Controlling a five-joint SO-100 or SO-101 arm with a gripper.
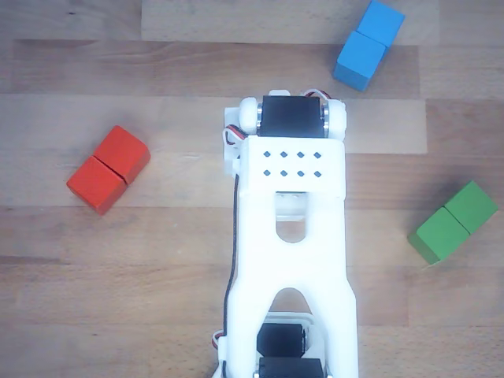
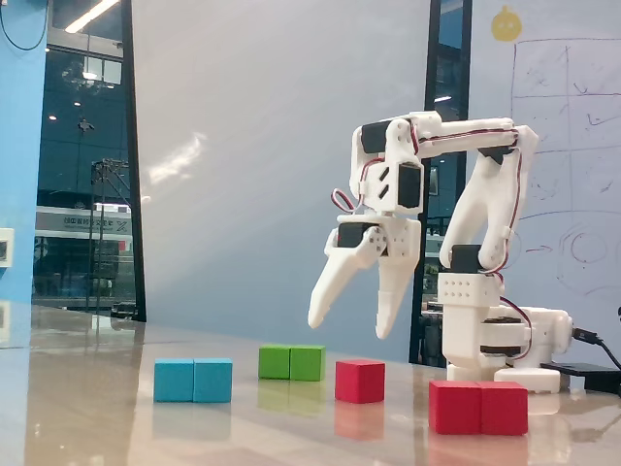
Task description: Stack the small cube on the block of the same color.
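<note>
On table point(image 2: 97, 408), small cube point(image 2: 360, 380) below spread gripper point(image 2: 350, 327).
</note>
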